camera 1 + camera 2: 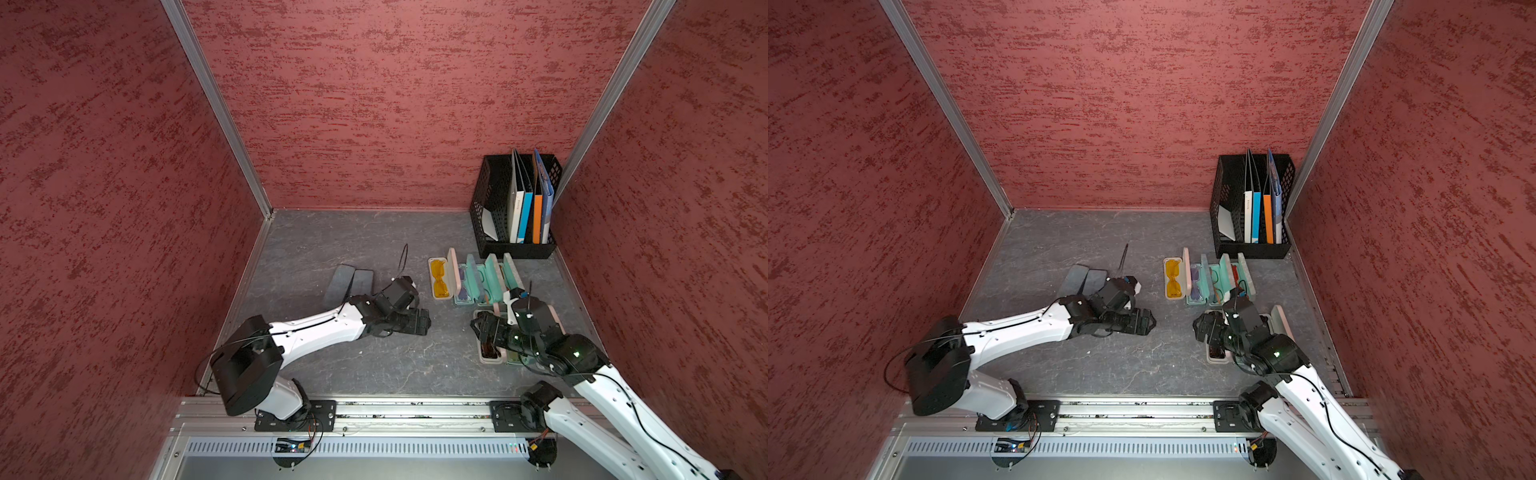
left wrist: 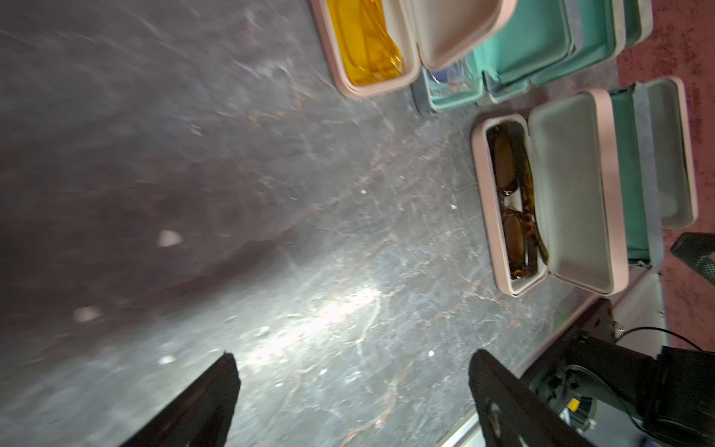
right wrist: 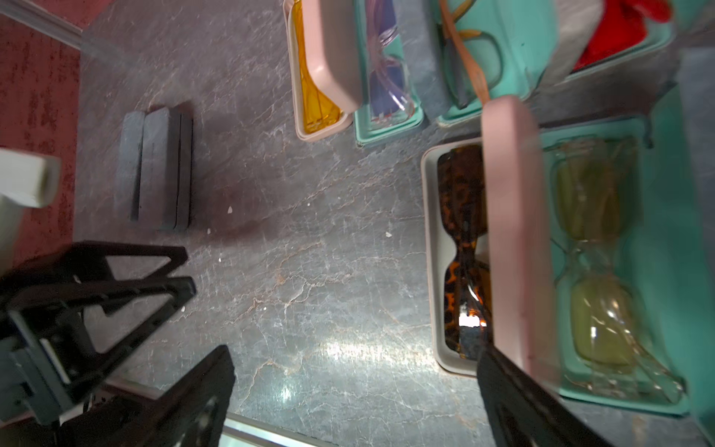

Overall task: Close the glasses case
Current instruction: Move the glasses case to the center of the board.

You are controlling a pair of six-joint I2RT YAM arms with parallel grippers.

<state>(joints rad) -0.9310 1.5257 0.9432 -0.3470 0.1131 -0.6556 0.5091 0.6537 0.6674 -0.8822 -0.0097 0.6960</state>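
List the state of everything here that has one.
Yellow-glasses case, open.
Tortoiseshell-glasses case, open, lid up.
Teal cases, all open.
Grey cases, shut.
Left gripper, open, empty.
Right gripper, open, empty.
Folders, upright in rack.

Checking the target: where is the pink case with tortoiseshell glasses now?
In both top views the pink case lies open on the table, right side, partly under the right gripper, in front of the row of cases.
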